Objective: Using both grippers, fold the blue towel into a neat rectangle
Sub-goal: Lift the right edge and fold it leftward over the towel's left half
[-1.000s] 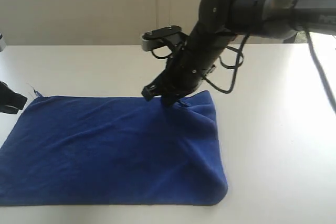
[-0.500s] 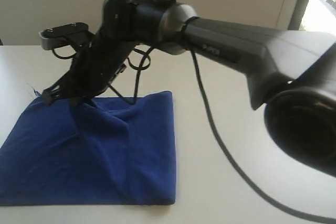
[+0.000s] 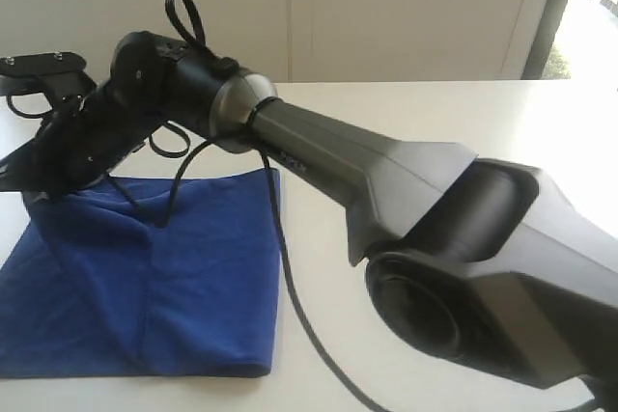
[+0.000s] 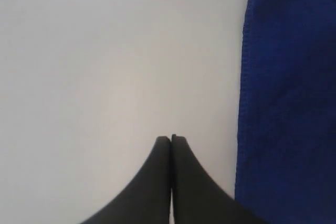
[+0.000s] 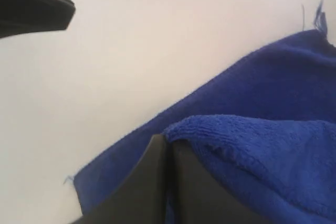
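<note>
The blue towel [image 3: 193,277] lies on the white table [image 3: 435,113], its right part doubled over to the left. My right gripper [image 3: 34,190] reaches across to the towel's far left corner and is shut on a raised edge of the towel [image 5: 252,140]; in the right wrist view its jaws [image 5: 168,139] pinch the cloth above the lower layer. My left gripper [image 4: 171,139] is shut with nothing in it, over bare table just beside the towel's hemmed edge [image 4: 289,103]. Its black tip [image 5: 37,6] shows in the right wrist view.
The right arm's thick black link [image 3: 386,180] and a looping cable [image 3: 280,267] cross over the towel and the table's middle. A cream wall [image 3: 386,7] stands behind the table, and a bright window [image 3: 589,7] is at the far right.
The right gripper has swept left across the table with the towel's far right edge in it, folding that half over. The towel's right border is now a fold, much further left.
</note>
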{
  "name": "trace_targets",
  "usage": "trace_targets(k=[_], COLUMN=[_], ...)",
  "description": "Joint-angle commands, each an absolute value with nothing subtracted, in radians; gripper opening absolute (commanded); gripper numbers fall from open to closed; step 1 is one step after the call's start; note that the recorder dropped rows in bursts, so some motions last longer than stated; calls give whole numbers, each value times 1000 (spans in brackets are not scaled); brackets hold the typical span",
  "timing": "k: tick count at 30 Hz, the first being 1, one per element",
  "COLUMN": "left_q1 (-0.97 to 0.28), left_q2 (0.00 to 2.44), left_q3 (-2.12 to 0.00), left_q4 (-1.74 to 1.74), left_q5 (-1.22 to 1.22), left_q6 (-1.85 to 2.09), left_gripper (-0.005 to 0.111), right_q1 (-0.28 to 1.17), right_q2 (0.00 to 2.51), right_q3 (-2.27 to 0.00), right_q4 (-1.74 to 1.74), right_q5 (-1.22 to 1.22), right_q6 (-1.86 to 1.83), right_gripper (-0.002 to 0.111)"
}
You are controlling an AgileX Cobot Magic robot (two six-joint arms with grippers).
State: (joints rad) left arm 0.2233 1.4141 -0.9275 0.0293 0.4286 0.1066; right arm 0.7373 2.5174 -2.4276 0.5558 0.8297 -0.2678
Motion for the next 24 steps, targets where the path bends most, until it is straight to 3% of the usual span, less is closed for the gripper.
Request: trace_targets(k=[1, 11, 13, 14, 16, 17, 22, 24], left_q1=[227, 227, 227, 227, 227, 227, 227, 227], left_q2=[1405, 1405, 1405, 1405, 1405, 1405, 1405, 1405], left_q3=[-933, -933, -933, -933, -933, -933, -933, -933], left_q4=[46, 72, 72, 72, 72, 72, 69, 34], left_q5=[441, 470, 470, 470, 470, 470, 457, 452], left_q6=[97, 97, 97, 97, 97, 97, 83, 83], left_gripper=[0, 0, 0, 0, 0, 0, 0, 0], right_q1=[761, 786, 786, 786, 786, 786, 726, 685], right_q2=[2561, 2662, 2672, 2674, 2672, 2667, 2535, 2488], right_q3=[-2468, -2468, -2468, -2468, -2470, -2472, -2482, -2482], right_q4=[590, 637, 637, 637, 636, 636, 337, 168], right_q5=[779, 639, 622, 622, 620, 624, 859, 1003], right_q6=[-266, -290, -326, -329, -333, -338, -325, -258], right_gripper=[0, 4, 24, 43, 66, 70, 70, 64])
